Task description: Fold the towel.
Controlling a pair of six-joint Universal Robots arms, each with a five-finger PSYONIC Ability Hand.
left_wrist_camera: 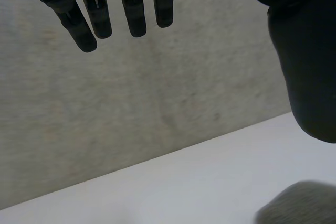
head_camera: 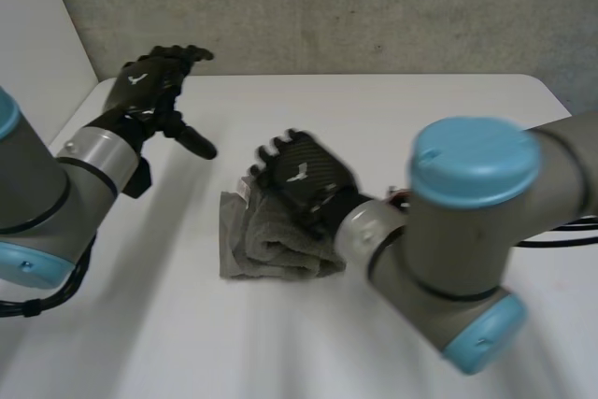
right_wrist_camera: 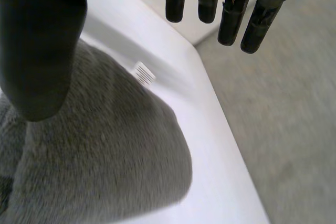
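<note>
right hand (right_wrist_camera: 42, 40), fingers straight, hovered over the grey towel (right_wrist_camera: 105, 156); its white tag (right_wrist_camera: 144, 73) lay against the white table (right_wrist_camera: 220, 145).

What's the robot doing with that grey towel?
The robot is folding a grey towel, which lies bunched and partly folded on the white table. Its right hand is over the towel's far part with fingers straight, gripping nothing; I cannot tell whether it presses on the cloth. The left hand is up in the air off to the side, open and away from the towel.
</note>
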